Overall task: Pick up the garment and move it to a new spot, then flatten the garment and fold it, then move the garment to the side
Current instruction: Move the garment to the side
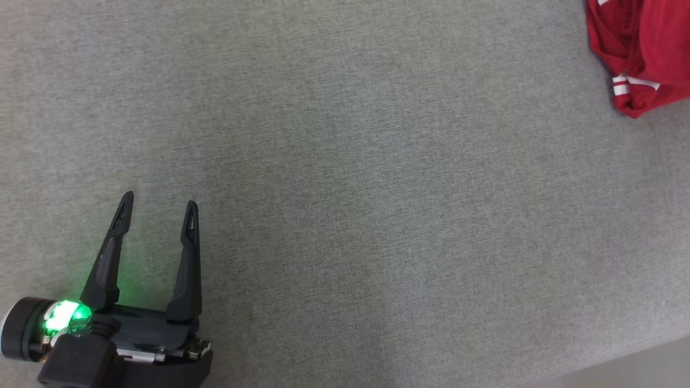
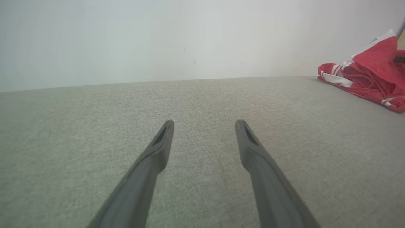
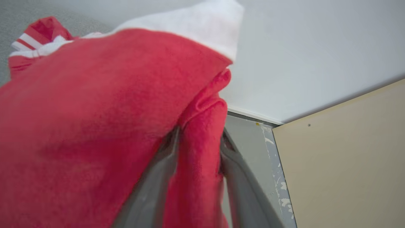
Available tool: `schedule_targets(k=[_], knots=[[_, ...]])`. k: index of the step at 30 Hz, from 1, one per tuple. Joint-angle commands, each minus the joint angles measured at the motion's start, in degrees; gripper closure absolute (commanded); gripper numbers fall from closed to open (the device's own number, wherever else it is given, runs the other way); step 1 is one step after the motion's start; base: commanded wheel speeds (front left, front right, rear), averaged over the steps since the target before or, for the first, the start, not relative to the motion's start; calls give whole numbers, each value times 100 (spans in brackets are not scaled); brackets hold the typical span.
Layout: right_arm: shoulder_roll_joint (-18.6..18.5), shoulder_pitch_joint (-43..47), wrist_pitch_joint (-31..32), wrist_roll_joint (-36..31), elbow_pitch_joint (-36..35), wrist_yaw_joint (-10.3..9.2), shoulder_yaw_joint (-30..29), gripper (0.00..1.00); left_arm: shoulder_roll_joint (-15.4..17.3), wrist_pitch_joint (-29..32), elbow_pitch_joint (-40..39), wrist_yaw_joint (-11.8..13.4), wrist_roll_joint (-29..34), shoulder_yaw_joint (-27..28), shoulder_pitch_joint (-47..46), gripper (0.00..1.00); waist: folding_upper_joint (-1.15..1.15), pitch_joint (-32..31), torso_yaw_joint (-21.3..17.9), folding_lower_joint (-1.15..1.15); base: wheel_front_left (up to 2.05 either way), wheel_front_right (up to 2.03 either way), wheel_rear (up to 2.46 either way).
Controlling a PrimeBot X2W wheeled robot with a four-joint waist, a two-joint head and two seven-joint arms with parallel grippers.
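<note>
1. Grey woven cloth covers the broad, flat work surface [image 1: 345, 215], which meets a pale wall [image 2: 158, 41] at its far edge.
2. Nearest, at the lower left of the head view, the left gripper [image 1: 159, 199] hangs low over the surface with its two dark fingers spread wide and nothing between them. A green light glows at its wrist.
3. Bare grey cloth lies well ahead of those fingers and on both sides of them.
4. Farther off, at the far right corner of the surface, lies the garment [image 1: 641, 48], a red piece with white stripes and a white band, rumpled in a heap.
5. There the right gripper [image 3: 200, 130] has a thick red fold between its fingers [image 3: 240, 177], the cloth touching both. More of the garment drapes over one side. Whether the fingers squeeze the fold or merely flank it, I cannot tell.
6. Beyond that gripper stand a white wall and a beige panel [image 3: 348, 158].
</note>
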Motion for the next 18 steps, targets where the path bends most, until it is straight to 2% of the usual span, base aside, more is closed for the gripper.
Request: schedule_targets(k=[1,6,11,14,18], knots=[[43,-74,-113,-84,84,-17,7,0,-5,-16,16,11,-20,23,-32,0,-1,-34,55,0,0,0,0],[198,-174,-679,-174,399,-18,-142,0,-55,-16,92,33,-75,113,-1,0,-1,-295,124,0,0,0,0],[488,-80,-950,-274,251,-17,-288,0,-120,-16,247,65,-143,223,220,0,-1,-891,178,0,0,0,0],[548,46,-964,-335,-309,-18,-643,0,-178,-16,336,89,-153,302,386,0,-1,-1314,234,0,0,0,0],[651,740,-957,-604,-1254,-17,-1380,0,-242,-16,494,115,-225,423,667,0,-1,-1929,361,0,0,0,0]])
